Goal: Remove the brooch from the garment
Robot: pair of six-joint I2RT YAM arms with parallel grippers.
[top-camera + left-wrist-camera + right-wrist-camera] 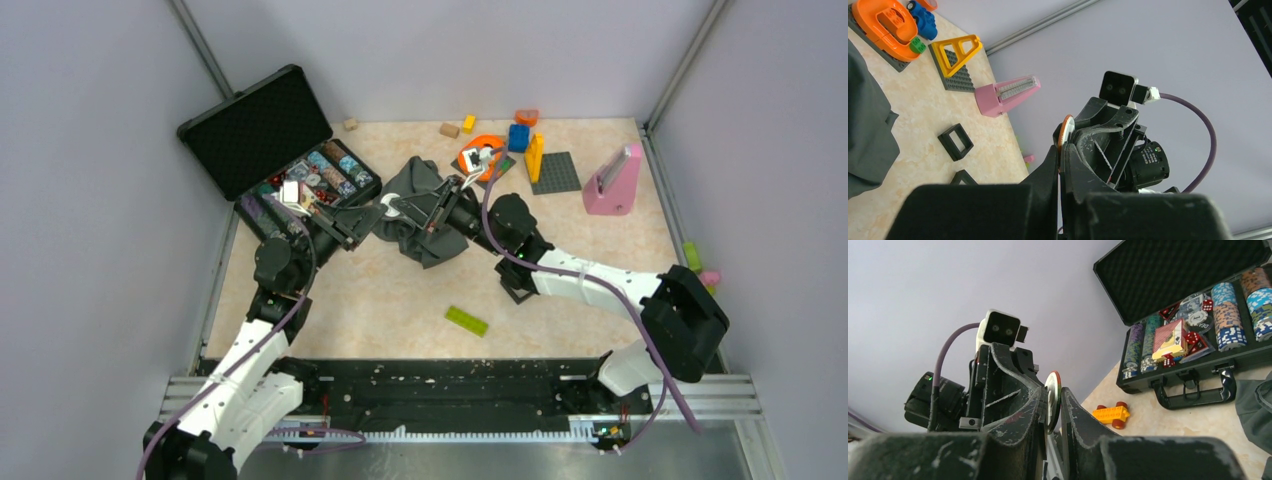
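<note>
The brooch (1064, 131) is a thin round disc with an orange-brown rim and a white face. It is edge-on between both grippers and also shows in the right wrist view (1052, 392). My left gripper (1060, 152) is shut on it from one side, my right gripper (1054, 407) is just closing on it from the other. In the top view the two grippers, left (378, 213) and right (408, 206), meet nose to nose over the left edge of the dark grey garment (428, 222). The garment lies crumpled on the table. No cloth shows on the disc in the wrist views.
An open black case (262, 125) with poker chips stands at back left. An orange letter toy (482, 152), a yellow piece on a grey plate (556, 175) and a pink metronome (612, 180) are at the back right. A green brick (466, 320) lies near front. Black square frames (955, 141) lie on the table.
</note>
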